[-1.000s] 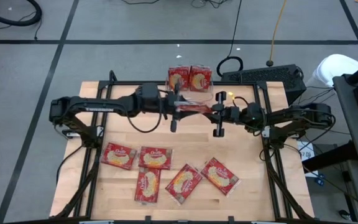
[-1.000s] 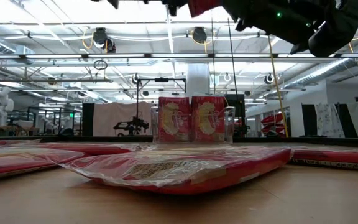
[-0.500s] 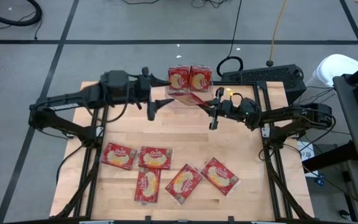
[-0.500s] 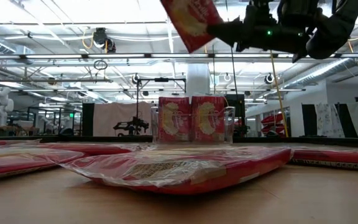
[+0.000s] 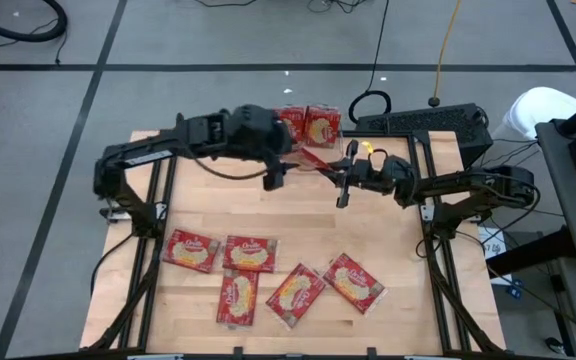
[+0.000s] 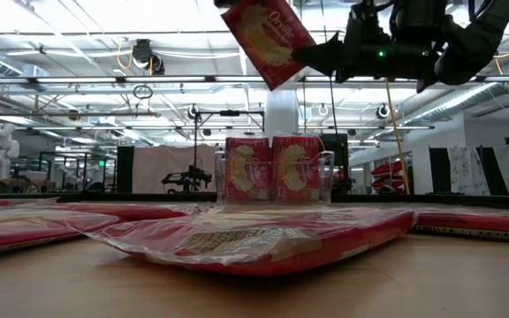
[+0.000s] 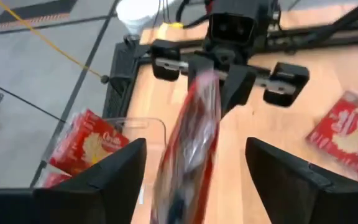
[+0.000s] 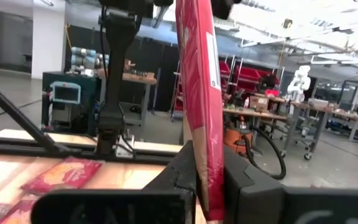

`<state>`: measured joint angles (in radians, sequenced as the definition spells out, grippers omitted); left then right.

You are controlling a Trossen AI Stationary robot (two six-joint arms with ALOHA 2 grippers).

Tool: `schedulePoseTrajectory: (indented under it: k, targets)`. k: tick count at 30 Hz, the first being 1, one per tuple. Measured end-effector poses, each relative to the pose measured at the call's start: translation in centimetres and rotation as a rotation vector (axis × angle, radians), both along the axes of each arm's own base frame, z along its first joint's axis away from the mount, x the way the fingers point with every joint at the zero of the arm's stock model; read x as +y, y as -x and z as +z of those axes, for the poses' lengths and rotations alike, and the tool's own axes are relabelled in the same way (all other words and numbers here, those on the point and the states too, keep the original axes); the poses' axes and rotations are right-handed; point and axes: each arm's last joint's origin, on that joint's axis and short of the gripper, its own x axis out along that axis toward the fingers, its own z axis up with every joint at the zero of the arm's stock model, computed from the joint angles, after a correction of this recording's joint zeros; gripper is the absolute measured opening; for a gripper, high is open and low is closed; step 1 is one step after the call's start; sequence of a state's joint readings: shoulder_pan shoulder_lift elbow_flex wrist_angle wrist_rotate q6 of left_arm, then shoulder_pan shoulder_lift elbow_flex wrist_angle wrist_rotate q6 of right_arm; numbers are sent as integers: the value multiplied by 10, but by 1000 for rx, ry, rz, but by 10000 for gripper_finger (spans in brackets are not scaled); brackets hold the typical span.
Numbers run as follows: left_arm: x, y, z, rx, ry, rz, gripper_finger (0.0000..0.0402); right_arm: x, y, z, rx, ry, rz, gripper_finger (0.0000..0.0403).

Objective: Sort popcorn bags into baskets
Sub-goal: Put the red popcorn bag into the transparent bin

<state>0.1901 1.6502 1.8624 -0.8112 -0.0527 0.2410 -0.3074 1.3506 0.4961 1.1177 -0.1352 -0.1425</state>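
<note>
Right gripper (image 5: 340, 178) clamped on flat red popcorn packet (image 6: 268, 40), holding it in air just beside small clear plastic bin (image 5: 306, 128). Left gripper (image 5: 273, 172) fingers spread wide, straddling same packet without gripping. Two red packets stand upright inside bin. Five more red packets (image 5: 268, 275) lie flat on wooden table (image 5: 388, 240), well apart from bin.

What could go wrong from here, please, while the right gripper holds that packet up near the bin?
1. The right gripper pinches the popcorn bag only by one edge, so it may slip or swing.
2. The clear bin already holds two upright packets, leaving room only in front of them.
3. The open left gripper sits close around the bag and could snag it.
</note>
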Motion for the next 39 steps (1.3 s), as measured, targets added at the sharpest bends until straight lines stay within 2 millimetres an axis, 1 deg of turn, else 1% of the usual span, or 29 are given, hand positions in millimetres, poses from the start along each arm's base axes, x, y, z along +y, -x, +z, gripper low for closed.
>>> schedulePoseTrajectory:
  k: [2, 4, 7, 10, 19, 24, 27, 32, 36, 39]
  targets:
    - [3, -4, -4, 56, 1, 0, 292, 0, 0, 0, 1, 1, -1, 14]
    - [6, -7, -4, 82, -4, 0, 294, 0, 0, 0, 1, 1, 0, 14]
    - [7, -9, -6, 134, 5, -1, 275, 0, 0, -1, 9, -2, 0, 14]
    - [7, -7, -4, 141, 8, -2, 237, 0, 0, -2, 18, -2, -1, 14]
    - [10, -7, -3, 144, -19, -13, 100, 0, 0, -2, 24, -4, -3, 13]
    - [10, -6, -4, 149, -18, -16, 46, -1, 0, -3, 30, -6, -6, 14]
    - [11, -6, -4, 152, -25, -21, 24, -1, 0, -3, 29, -10, -12, 24]
    - [17, -2, -6, 199, -59, -38, 21, -2, 3, -7, 97, -23, -51, 66]
    - [30, 4, -9, 253, -83, -25, 36, -3, 10, -10, 174, -31, -127, 99]
    - [44, 9, -9, 269, -114, -19, 34, -4, 17, -11, 218, -30, -194, 114]
